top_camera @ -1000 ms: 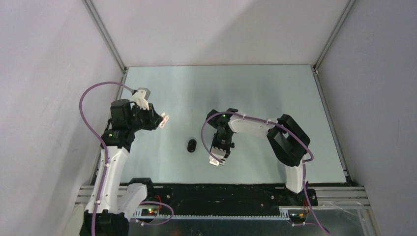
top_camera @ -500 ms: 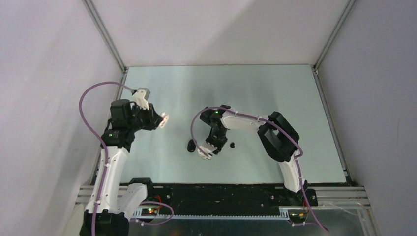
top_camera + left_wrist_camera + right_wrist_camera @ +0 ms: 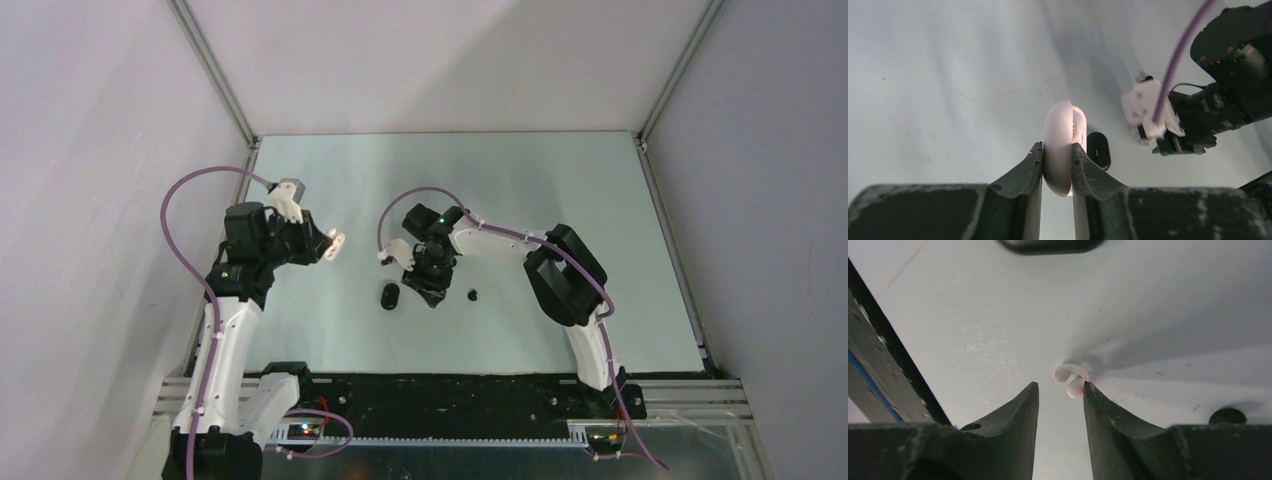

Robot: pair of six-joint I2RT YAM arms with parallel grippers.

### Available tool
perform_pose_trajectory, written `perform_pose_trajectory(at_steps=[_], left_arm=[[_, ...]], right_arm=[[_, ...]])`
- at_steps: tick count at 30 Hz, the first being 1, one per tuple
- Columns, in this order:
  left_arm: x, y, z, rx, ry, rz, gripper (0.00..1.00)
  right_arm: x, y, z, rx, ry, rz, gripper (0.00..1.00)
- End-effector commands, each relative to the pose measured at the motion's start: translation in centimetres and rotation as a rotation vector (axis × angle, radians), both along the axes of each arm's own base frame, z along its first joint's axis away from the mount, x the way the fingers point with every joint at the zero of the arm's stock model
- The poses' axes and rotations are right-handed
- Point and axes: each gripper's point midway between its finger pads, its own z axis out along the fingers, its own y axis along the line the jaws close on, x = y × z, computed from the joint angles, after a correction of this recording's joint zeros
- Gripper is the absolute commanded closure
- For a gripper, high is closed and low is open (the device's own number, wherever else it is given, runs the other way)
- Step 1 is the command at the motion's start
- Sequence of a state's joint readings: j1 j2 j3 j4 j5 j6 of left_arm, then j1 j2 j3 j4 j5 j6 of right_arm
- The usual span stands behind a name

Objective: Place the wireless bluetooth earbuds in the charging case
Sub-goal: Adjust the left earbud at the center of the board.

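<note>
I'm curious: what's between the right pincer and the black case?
A white earbud by the right pincer, then bare table to the black case, in the right wrist view.

Right gripper (image 3: 427, 293) close beside the charging case (image 3: 390, 296) on its left, black earbud (image 3: 472, 295) lying further right

Left hand (image 3: 1057, 150) grips white case (image 3: 1058, 122), black case (image 3: 1098, 150) beside.

Bright, even light; soft shadows; near fingers (image 3: 1025, 176) blurred in wrist views.
</note>
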State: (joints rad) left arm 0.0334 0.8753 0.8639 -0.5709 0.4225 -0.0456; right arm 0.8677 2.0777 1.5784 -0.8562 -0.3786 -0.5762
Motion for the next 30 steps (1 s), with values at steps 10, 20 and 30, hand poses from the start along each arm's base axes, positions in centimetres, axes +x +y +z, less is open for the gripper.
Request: perform_pose_trajectory(at_steps=[10, 20, 30], left_arm=[[0.6, 0.0, 1.8, -0.012, -0.060, 0.003, 1.00], [0.5, 0.0, 1.9, -0.010, -0.067, 0.004, 1.00], [0.5, 0.1, 1.9, -0.011, -0.065, 0.008, 1.00]], right_arm=[[2.0, 1.5, 5.8, 0.174, 0.077, -0.189, 0.56], [3.2, 1.3, 3.1, 0.162, -0.018, -0.050, 0.67], [3.7, 0.7, 0.7, 0.106, 0.022, -0.093, 0.77]])
